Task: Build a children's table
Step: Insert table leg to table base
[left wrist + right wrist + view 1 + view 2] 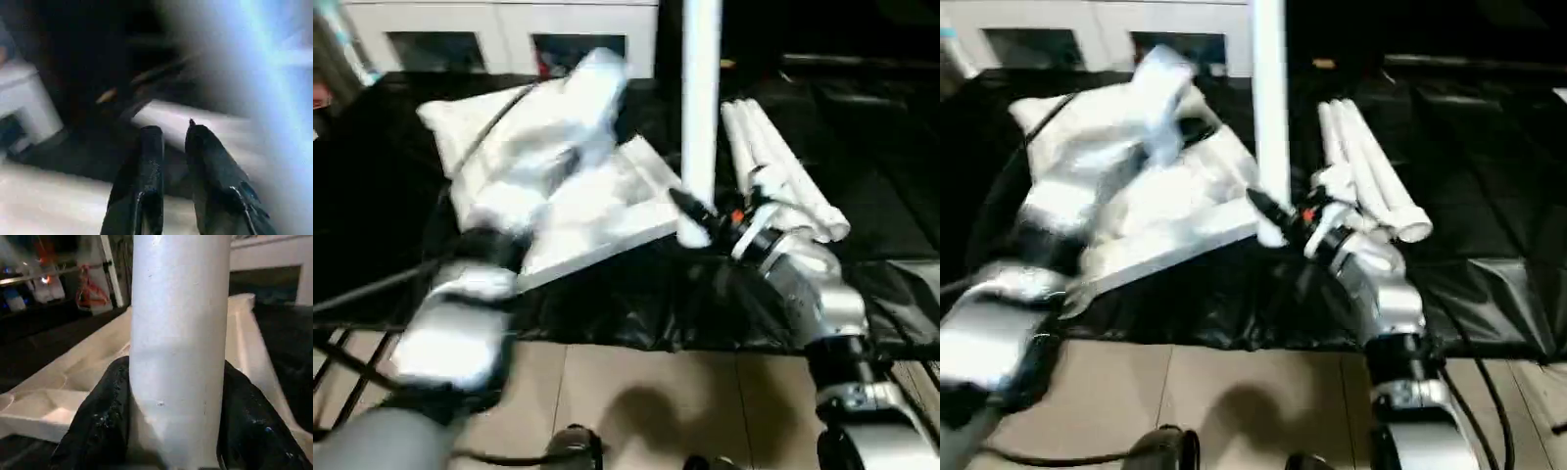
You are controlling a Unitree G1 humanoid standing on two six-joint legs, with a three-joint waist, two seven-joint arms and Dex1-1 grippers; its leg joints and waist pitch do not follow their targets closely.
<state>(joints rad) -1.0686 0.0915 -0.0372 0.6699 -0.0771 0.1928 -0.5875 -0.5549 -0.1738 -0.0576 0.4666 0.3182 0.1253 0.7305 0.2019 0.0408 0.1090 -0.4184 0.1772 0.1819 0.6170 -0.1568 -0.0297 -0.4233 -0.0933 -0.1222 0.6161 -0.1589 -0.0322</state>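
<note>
The white table top lies ribbed side up on a black sheet. One white leg stands upright at the top's near right corner. My right gripper is shut on its lower end; in the right wrist view a black finger presses each side of the leg. Several loose legs lie bundled just right of it. My left arm reaches blurred across the table top. In the left wrist view the left gripper has its fingers slightly apart, with nothing between them.
A white cabinet with glass doors stands behind the work. The black sheet covers a raised work table under the parts and ends above tan floor tiles near me. A dark frame stands at the lower left.
</note>
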